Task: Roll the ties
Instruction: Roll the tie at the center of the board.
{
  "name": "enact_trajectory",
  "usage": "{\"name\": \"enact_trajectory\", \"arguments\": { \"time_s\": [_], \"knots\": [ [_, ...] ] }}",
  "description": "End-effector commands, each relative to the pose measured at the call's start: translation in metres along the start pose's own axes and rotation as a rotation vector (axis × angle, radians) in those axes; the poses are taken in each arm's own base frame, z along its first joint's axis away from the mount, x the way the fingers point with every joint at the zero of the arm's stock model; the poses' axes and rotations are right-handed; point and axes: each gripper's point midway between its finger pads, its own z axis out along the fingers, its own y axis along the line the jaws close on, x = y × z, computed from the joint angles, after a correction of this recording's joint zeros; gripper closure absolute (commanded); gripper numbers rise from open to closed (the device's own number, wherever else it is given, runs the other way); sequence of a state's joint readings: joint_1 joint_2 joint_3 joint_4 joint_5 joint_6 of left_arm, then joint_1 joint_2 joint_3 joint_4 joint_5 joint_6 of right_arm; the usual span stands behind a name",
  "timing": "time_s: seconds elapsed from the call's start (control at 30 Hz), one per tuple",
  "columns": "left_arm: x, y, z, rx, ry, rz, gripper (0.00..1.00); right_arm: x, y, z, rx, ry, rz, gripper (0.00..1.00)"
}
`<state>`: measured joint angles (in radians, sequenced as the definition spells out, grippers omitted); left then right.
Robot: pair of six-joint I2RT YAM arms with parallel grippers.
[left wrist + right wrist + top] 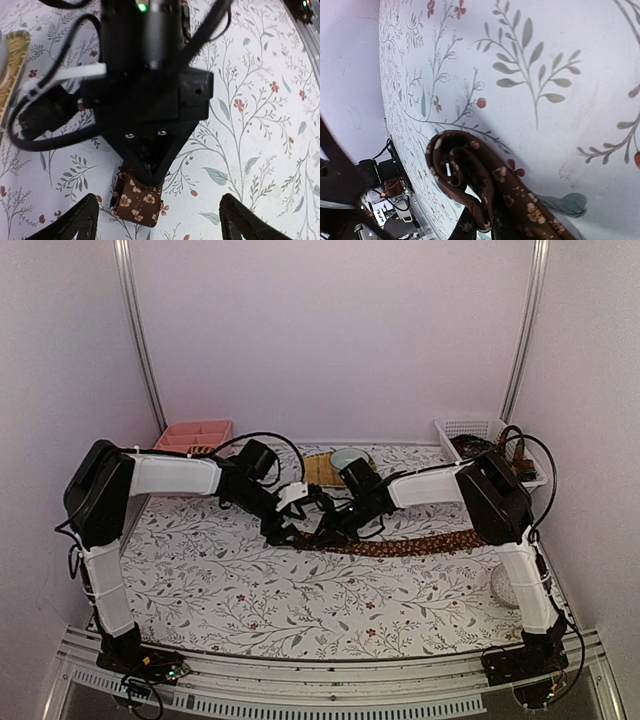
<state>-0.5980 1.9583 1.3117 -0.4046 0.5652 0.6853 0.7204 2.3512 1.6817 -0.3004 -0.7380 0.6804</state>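
Currently, the rolling step is judged to be at its start on one tie (400,545). Only its end is coiled. The rest is laid out flat as a long strip on the counter (220,590), running from the middle toward the right arm's side. The coiled end is located at the counter's middle, where both arms meet.

Right tool (146,176): closed to a narrow pinch on the top of the small coil, as seen from the left wrist view.
Left tool (156,222): spread wide, nothing held. Its fingers (75,220) are set to either side of the coil, apart from it.

Next move, as judged: the coil is to be turned along the flat strip so that more length is taken up. A firm pinch is called for, so that the inner turns are not let spring loose. The open tool is likely needed to steady or re-grip the coil.

Materials: the tie fabric is dark brown, thin and soft, printed with small pale flowers and specks. Folded edges are rounded, and the coil is loose and slightly squashed, not a tight cylinder. The counter cover is smooth and white, printed with leafy sprigs and red blossoms.
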Motion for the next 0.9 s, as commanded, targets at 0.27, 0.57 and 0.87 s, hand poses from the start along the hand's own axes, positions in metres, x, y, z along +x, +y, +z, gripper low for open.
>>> {"name": "enact_trajectory", "arguments": {
  "time_s": [0.27, 0.57, 0.87],
  "knots": [
    [0.007, 0.037, -0.037, -0.108, -0.095, -0.587, 0.25, 0.007, -0.063, 0.027, 0.059, 0.047, 0.088, 0.89],
    [0.030, 0.025, -0.005, -0.050, -0.199, -0.932, 0.44, 0.010, -0.073, 0.028, 0.047, 0.061, 0.124, 0.89],
    [0.039, 0.011, 0.033, -0.033, -0.167, -1.038, 0.51, 0.009, -0.072, 0.028, 0.035, 0.063, 0.136, 0.89]
  ]
}}
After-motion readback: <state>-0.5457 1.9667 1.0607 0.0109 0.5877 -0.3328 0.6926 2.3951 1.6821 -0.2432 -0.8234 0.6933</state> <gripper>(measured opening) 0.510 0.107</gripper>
